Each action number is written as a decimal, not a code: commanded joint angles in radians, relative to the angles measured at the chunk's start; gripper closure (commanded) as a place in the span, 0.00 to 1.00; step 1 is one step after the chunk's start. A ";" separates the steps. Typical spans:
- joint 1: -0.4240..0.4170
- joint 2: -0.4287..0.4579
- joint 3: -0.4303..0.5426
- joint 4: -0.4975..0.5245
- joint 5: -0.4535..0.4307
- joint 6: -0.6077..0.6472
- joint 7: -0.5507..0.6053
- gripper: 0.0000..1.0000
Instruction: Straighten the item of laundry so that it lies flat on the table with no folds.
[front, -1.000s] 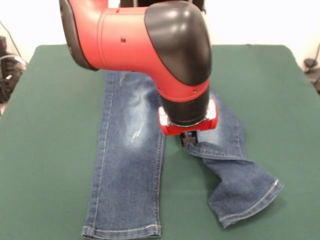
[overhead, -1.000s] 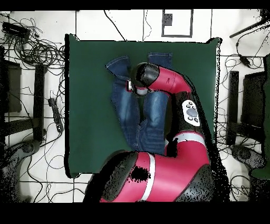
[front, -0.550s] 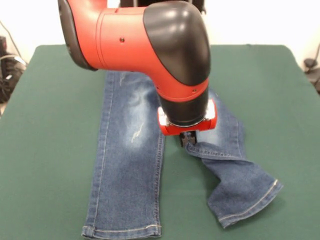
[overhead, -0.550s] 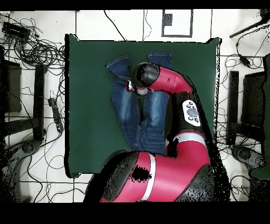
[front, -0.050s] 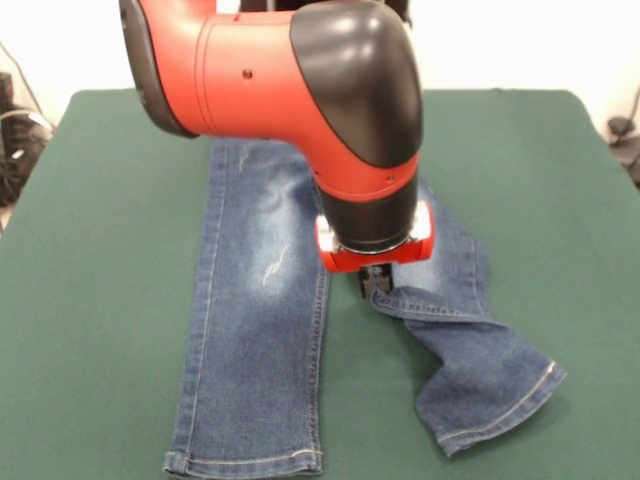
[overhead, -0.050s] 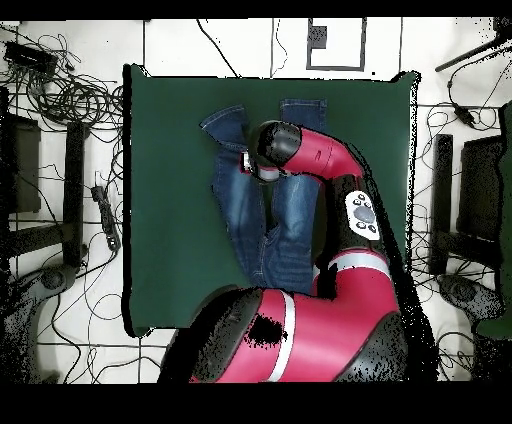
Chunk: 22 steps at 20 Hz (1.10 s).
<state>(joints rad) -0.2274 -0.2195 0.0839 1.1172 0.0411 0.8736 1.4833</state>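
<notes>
1. Almost nothing has moved since the earlier frames: the claw (front, -0.050s: 376, 282) holds the same spot at the fold of the bent leg, and the jeans (front, -0.050s: 262, 330) keep the same outline.
2. Jeans lie on the green surface (front, -0.050s: 110, 250), about midway between its left and right edges in the front view, waist toward the far edge.
3. One leg lies straight and flat, with its hem reaching the near edge of the surface.
4. Its thigh shows a faded whitish patch and a small pale scuff.
5. Other leg is bent: it runs out toward the right edge, folds over itself below the claw, and ends in a hem (front, -0.050s: 500, 405) turned toward the near right corner.
6. Claw points straight down from the red and black arm (front, -0.050s: 300, 90) and touches the cloth at the fold's upper edge.
7. I cannot tell whether it is clenched on the denim or released; the wrist hides most of it.
8. From overhead, the arm (overhead, -0.050s: 320, 155) covers the jeans (overhead, -0.050s: 240, 210) at mid-length.
</notes>
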 joint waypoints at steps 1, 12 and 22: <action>-0.015 -0.066 0.147 0.116 -0.018 -0.071 -0.050 1.00; -0.063 -0.088 0.188 0.142 -0.059 -0.042 -0.096 1.00; -0.046 -0.088 0.173 0.127 -0.120 -0.090 -0.045 0.00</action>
<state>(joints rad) -0.2983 -0.3181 0.1468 1.1791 -0.0426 0.8566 1.4831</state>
